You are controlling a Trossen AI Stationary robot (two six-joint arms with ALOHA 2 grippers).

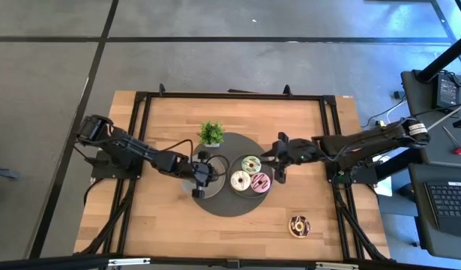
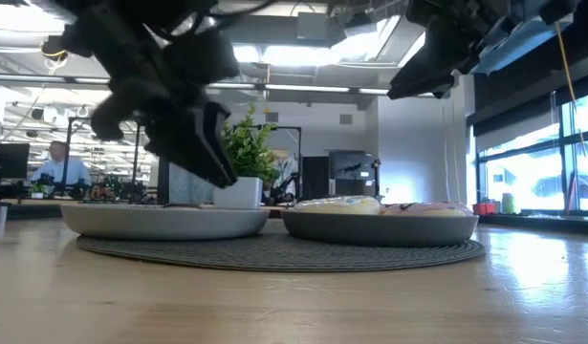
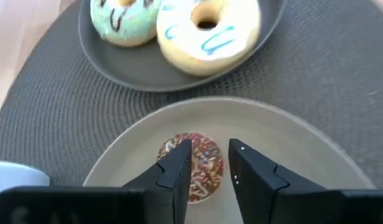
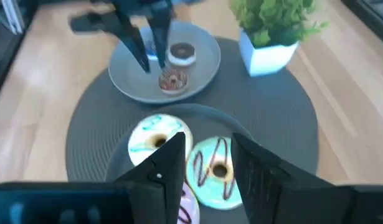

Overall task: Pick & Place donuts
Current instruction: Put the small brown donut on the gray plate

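My left gripper (image 3: 210,162) is open and hangs just above the left grey plate (image 3: 291,143), its fingers over a tiny brown sprinkled donut (image 3: 202,167) that lies flat on the plate. The right wrist view shows this donut (image 4: 172,81) beside a second tiny dark-topped donut (image 4: 181,53), with the left gripper (image 4: 152,62) over them. My right gripper (image 4: 207,155) is open above the right plate (image 1: 269,174), which holds the green (image 4: 216,167), cream (image 4: 155,140) and pink (image 1: 259,183) donuts. The chocolate sprinkled donut (image 1: 299,226) lies alone on the table.
Both plates sit on a round dark woven mat (image 1: 223,206). A small potted plant (image 1: 211,133) stands at the mat's far edge, close behind the left plate. Bare wooden table lies to the left, right and near side of the mat.
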